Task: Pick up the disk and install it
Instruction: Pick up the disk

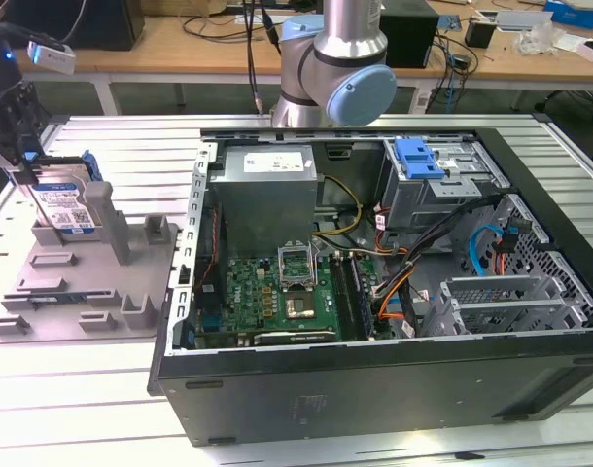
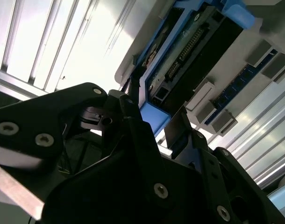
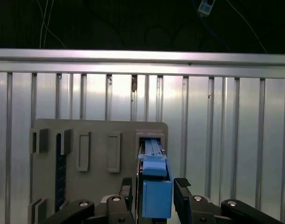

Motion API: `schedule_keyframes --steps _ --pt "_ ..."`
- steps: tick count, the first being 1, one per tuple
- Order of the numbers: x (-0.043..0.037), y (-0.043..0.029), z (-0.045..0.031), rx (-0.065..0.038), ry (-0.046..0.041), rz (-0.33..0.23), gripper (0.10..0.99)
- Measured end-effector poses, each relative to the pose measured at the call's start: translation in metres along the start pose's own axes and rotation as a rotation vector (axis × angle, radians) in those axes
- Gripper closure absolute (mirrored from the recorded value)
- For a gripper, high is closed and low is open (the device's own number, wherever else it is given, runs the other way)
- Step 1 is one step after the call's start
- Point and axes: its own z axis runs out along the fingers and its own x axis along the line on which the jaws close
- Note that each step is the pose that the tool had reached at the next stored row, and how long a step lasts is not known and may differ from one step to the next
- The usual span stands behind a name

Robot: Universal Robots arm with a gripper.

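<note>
One disk is standing on edge in one grey slotted fixture. The fixture is lying on the ribbed metal table, just beside one open computer case, on the exterior view's left. One arm is reaching in from the exterior view's top-left corner, and its gripper is hanging over the fixture, pointing down at the disk. In the first wrist view its two fingers are sitting parted, one on each side of the disk's blue edge, close beside it and not visibly squeezing it.
</note>
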Motion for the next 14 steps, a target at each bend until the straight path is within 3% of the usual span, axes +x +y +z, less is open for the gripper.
schedule_keyframes --steps 11,12,13,14 --pt "-0.0001 0.0000 0.0046 0.000 0.0000 0.000 0.604" --pt "-0.0001 0.0000 0.0047 0.000 0.0000 0.000 0.620" --pt "-0.0001 0.0000 0.0049 0.000 0.0000 0.000 0.694" --pt "-0.0001 0.0000 0.0051 0.000 0.0000 0.000 0.694"
